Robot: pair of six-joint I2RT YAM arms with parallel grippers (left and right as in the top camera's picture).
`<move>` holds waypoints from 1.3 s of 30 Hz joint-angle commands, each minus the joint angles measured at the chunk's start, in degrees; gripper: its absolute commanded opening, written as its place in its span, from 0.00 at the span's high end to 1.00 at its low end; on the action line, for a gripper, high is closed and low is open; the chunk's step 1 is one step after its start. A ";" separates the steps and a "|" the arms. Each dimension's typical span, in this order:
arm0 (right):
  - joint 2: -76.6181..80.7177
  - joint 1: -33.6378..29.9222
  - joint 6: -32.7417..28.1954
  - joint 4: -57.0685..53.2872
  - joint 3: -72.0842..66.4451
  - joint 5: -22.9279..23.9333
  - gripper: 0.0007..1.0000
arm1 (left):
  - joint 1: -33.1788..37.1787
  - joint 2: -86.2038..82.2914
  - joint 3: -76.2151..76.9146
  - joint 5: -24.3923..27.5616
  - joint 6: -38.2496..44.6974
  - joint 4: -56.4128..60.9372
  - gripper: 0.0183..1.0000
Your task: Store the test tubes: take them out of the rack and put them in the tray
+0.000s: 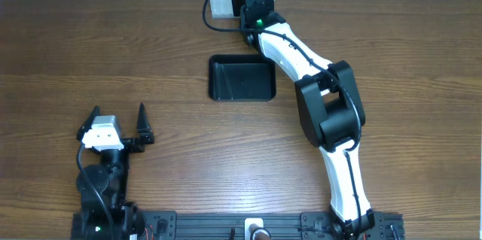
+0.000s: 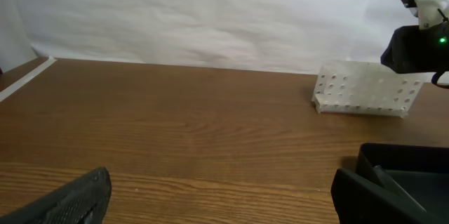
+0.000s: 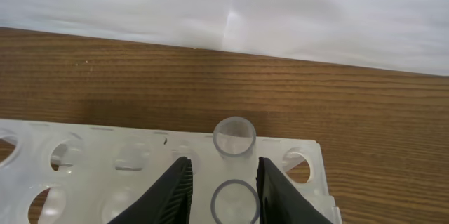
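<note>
The white test tube rack (image 1: 222,2) stands at the table's far edge; it also shows in the left wrist view (image 2: 368,89). My right gripper (image 1: 253,1) hovers over its right end. In the right wrist view the rack (image 3: 84,161) holds two clear tubes. One tube (image 3: 235,201) sits between the open fingers (image 3: 177,190) of my right gripper (image 3: 226,182), with a small gap on each side. The other tube (image 3: 234,137) stands just beyond the fingertips. The black tray (image 1: 242,79) lies in the middle of the table with one clear tube in it. My left gripper (image 1: 119,123) rests open at the near left.
A white wall or sheet (image 2: 210,13) backs the table's far edge right behind the rack. The right arm (image 1: 324,97) stretches diagonally past the tray's right side. Bare wood (image 1: 113,37) spans the table's left half.
</note>
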 commanded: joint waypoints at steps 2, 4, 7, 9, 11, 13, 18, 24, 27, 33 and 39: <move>0.68 0.68 0.09 -0.55 1.31 0.22 0.70 | 0.15 -0.35 -0.24 0.81 0.61 -0.17 0.00; 0.46 0.68 0.11 -0.61 1.31 0.20 0.70 | 0.15 -0.35 -0.24 0.79 0.61 -0.17 0.00; 0.02 0.68 0.11 -0.72 1.31 0.20 0.71 | 0.15 -0.35 -0.24 0.81 0.61 -0.17 0.00; -0.35 0.68 0.11 -0.81 1.31 0.17 0.72 | 0.15 -0.35 -0.24 0.81 0.61 -0.17 0.00; -0.83 0.68 0.11 -1.03 1.31 0.17 0.73 | 0.15 -0.35 -0.24 0.81 0.61 -0.17 0.00; -1.55 0.68 0.11 -1.38 1.31 0.17 0.75 | 0.15 -0.35 -0.24 0.81 0.61 -0.17 0.00; -2.82 0.68 0.09 -1.53 1.31 0.17 0.77 | 0.15 -0.35 -0.24 0.81 0.61 -0.17 0.00; -4.74 0.68 0.07 -1.62 1.31 0.20 0.81 | 0.15 -0.35 -0.24 0.81 0.61 -0.17 0.00; -6.03 0.68 0.09 -1.86 1.31 0.20 0.82 | 0.15 -0.35 -0.24 0.81 0.61 -0.17 0.00; -9.14 0.68 0.07 -2.91 1.31 0.20 0.84 | 0.15 -0.35 -0.24 0.79 0.61 -0.17 0.00; -12.83 0.74 0.07 -5.79 1.31 0.17 0.86 | 0.15 -0.35 -0.24 0.81 0.61 -0.17 0.00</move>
